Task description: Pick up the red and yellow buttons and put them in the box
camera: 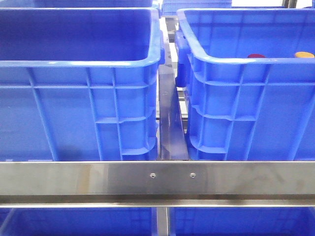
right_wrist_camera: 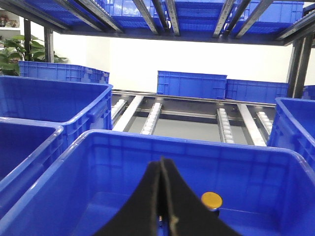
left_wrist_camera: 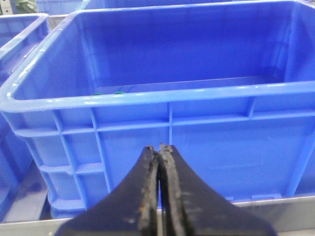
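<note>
The red button and the yellow button peek over the near rim of the right-hand blue crate. In the right wrist view the yellow button lies on that crate's floor, just beside my right gripper. That gripper hangs over the crate, shut and holding nothing, and the red button is hidden there. The box, a large deep blue crate, stands at the left. My left gripper is shut and empty, in front of a ribbed outer wall of a blue crate. Neither gripper shows in the front view.
A steel rail runs across the front below the crates. A narrow gap with a metal strip separates the two crates. More blue crates and a roller conveyor lie beyond. Small green items sit inside the crate ahead of the left gripper.
</note>
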Controlling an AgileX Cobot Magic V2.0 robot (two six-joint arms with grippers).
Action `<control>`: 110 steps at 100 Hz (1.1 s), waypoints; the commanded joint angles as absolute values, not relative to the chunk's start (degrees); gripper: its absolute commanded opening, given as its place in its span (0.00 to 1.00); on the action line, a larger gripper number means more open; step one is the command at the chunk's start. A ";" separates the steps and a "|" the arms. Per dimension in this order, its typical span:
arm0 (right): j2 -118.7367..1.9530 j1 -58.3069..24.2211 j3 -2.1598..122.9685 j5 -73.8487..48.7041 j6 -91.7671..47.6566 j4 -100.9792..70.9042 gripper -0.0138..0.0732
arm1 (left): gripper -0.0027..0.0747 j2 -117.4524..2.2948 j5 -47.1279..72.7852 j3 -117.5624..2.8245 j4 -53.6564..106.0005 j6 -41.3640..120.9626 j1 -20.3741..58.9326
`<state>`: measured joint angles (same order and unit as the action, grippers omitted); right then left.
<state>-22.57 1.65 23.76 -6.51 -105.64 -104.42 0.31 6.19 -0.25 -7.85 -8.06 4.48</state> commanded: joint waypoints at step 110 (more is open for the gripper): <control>-22.89 1.61 25.20 -8.19 -105.73 -109.93 0.08 | 0.01 2.19 -5.25 2.46 -7.45 -8.13 4.43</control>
<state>-22.57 1.65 23.76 -6.51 -105.64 -104.42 0.31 -0.52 -0.25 -7.85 -8.06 4.48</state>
